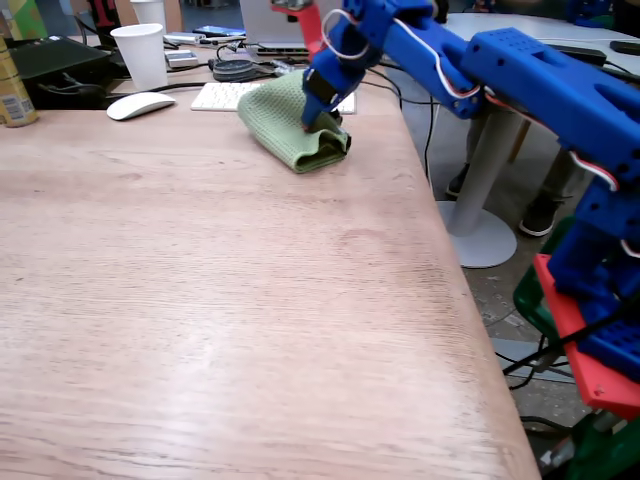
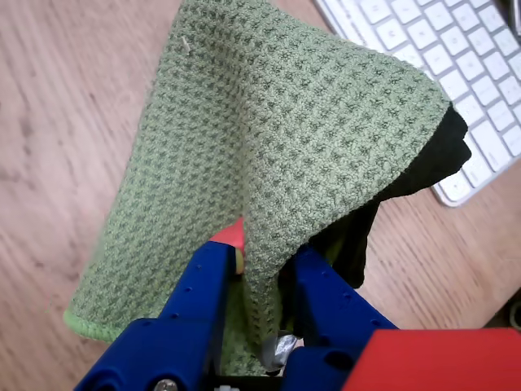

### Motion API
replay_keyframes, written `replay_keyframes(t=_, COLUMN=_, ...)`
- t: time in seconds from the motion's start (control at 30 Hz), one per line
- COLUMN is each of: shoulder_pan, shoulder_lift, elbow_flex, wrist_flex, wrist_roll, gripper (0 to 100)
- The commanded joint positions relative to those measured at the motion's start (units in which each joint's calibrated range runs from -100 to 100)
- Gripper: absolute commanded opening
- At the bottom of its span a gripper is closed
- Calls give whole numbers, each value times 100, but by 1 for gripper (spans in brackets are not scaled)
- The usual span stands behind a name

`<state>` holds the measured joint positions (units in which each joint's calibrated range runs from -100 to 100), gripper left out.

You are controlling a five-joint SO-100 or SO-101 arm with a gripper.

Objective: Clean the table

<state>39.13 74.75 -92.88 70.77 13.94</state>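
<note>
The table (image 1: 220, 300) fills most of the fixed view, a light-brown wood-grain top whose grain runs left to right across the picture, and whose straight right edge slants from the upper middle down to the lower right corner. Its long axis cannot be told, since the left and near sides run out of frame. Toward the far end lies a green waffle-weave cloth (image 1: 285, 122), bunched and folded, its length running from upper left to lower right in that view, its far part over the near edge of a white keyboard (image 1: 222, 95). The blue arm reaches in from the right and the gripper (image 1: 322, 122) comes down on the cloth's right end. In the wrist view the gripper (image 2: 259, 269) is clamped on a fold of the cloth (image 2: 277, 138), with the 2 blue fingers (image 2: 203, 285) pressing it from either side while the fabric rises like a tent beyond them; the keyboard (image 2: 440, 73) sits at the upper right there. Left of the cloth in the fixed view are a white mouse (image 1: 140, 105), a white paper cup (image 1: 142, 55) and, at the left edge, a can (image 1: 12, 90). A white table on a grey pedestal (image 1: 485, 180) stands off to the right
</note>
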Motion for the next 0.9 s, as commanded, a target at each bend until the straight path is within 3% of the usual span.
replay_keyframes(t=0.0, shoulder_pan=453, shoulder_lift=166, elbow_flex=-155, wrist_flex=-221, wrist_roll=83, gripper=1)
replay_keyframes(t=0.27, shoulder_pan=740, shoulder_lift=432, elbow_flex=-52, wrist_flex=-155, wrist_roll=83, gripper=1)
replay_keyframes(t=0.43, shoulder_pan=740, shoulder_lift=-391, elbow_flex=-42, wrist_flex=58, wrist_roll=15, gripper=1)
replay_keyframes(t=0.63, shoulder_pan=622, shoulder_lift=-2346, elbow_flex=-42, wrist_flex=2767, wrist_roll=5, gripper=1)
replay_keyframes(t=0.7, shoulder_pan=554, shoulder_lift=-2844, elbow_flex=80, wrist_flex=2923, wrist_roll=-44, gripper=1)
replay_keyframes(t=0.87, shoulder_pan=-89, shoulder_lift=-4816, elbow_flex=2676, wrist_flex=2915, wrist_roll=-410, gripper=1)
